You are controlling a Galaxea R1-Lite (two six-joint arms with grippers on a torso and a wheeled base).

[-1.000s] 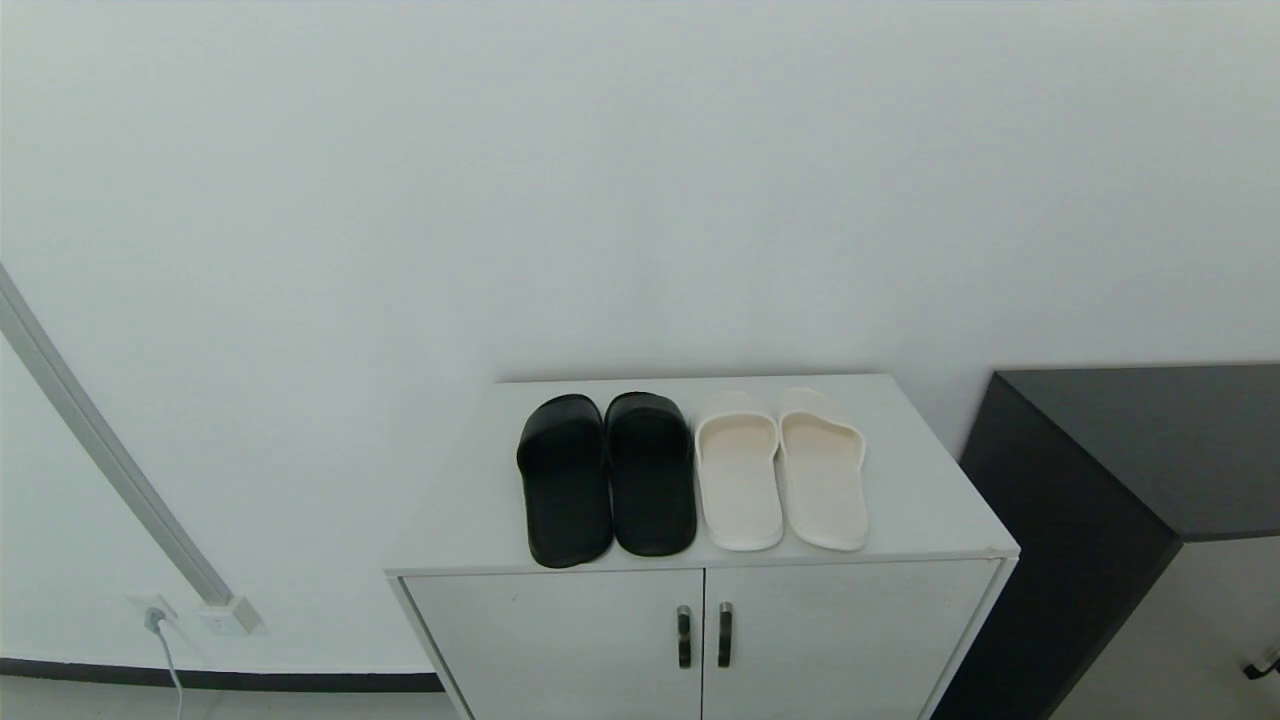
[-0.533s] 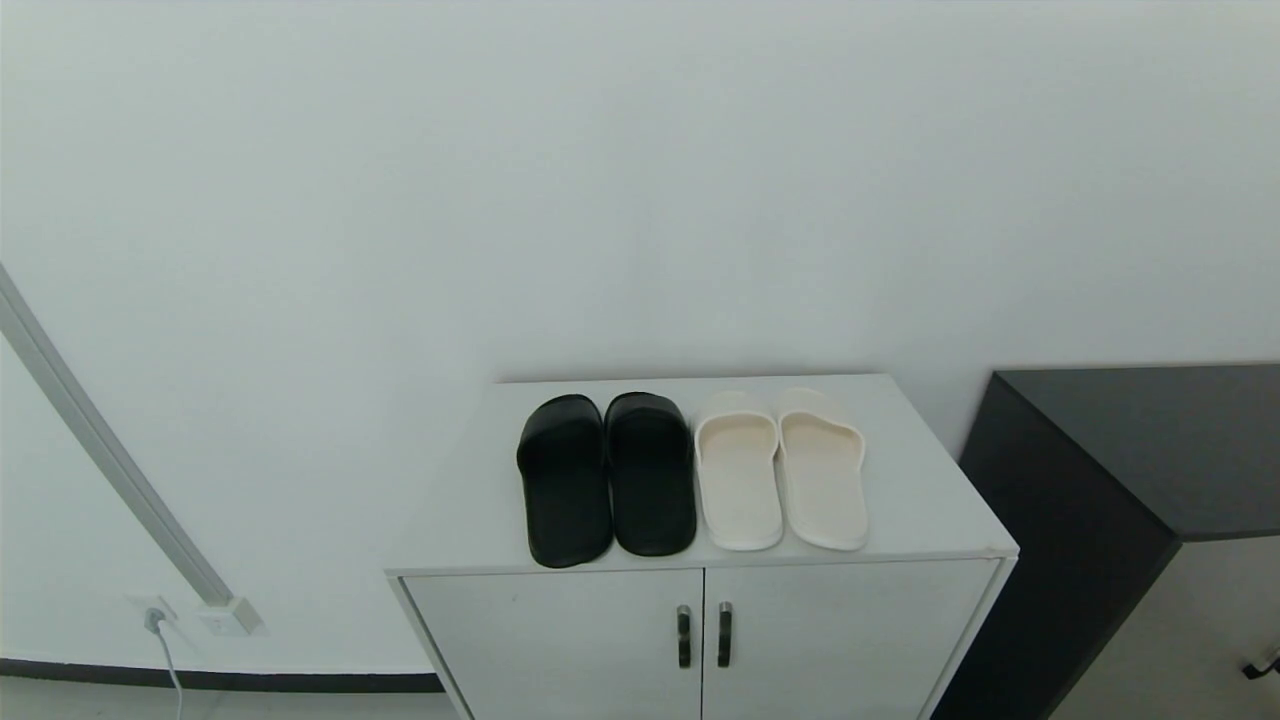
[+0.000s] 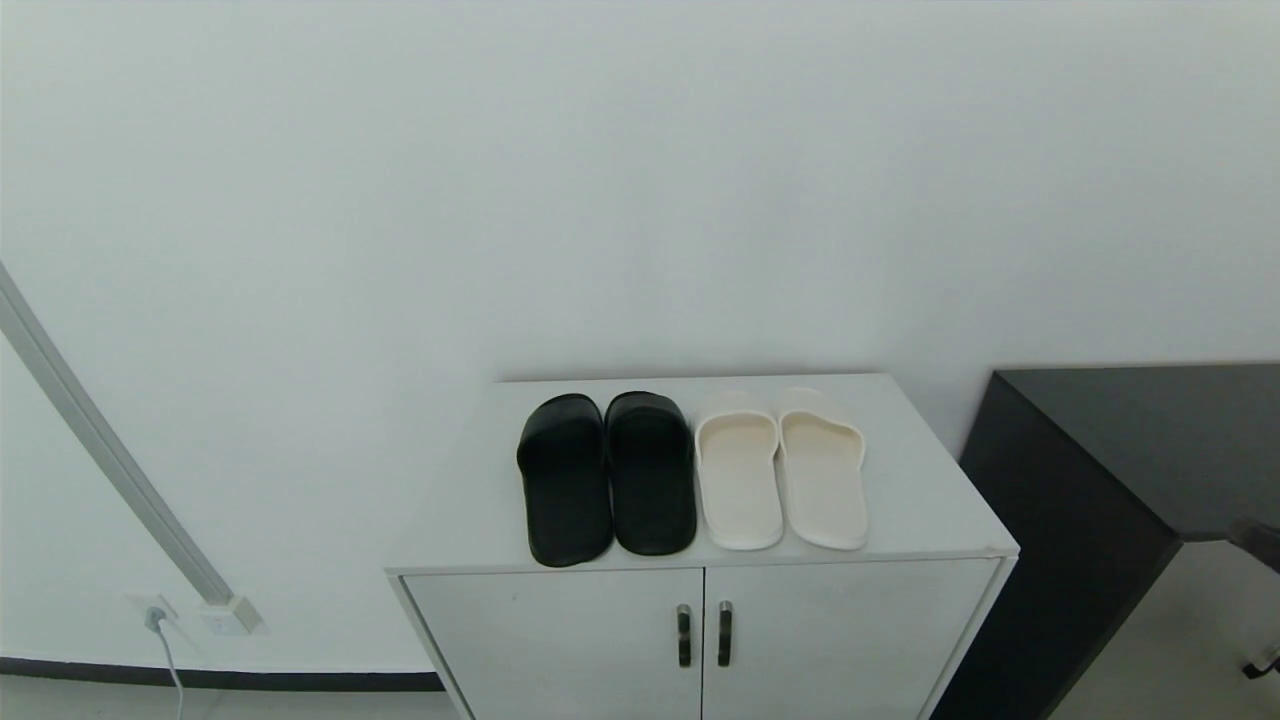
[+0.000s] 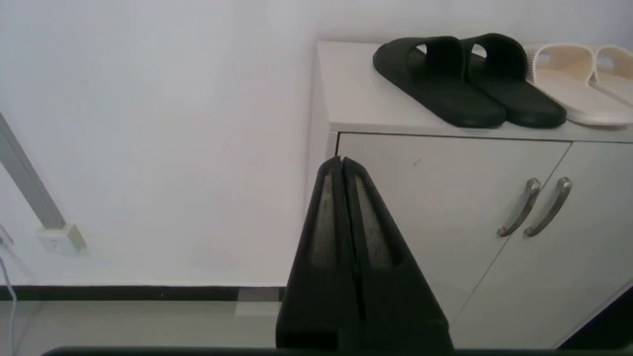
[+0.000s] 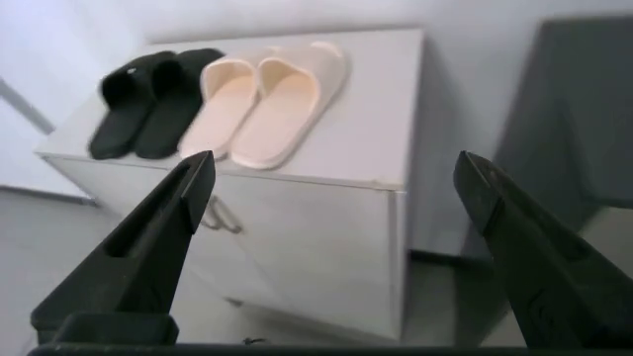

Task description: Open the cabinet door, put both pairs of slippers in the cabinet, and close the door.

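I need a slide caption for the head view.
Black slippers and cream slippers lie side by side atop a white cabinet, doors shut.

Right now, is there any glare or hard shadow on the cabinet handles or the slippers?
Head view: even light, no glare on the handles, only a faint shadow line under the cabinet top. Left wrist view: small bright streaks on the handles. Right wrist view: black slippers and pale slippers evenly lit, no hard shadow.

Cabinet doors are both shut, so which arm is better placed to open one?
Right, probably. The right gripper faces the cabinet with jaws wide open, ready for a handle. The left gripper has its jaws shut and must open first.
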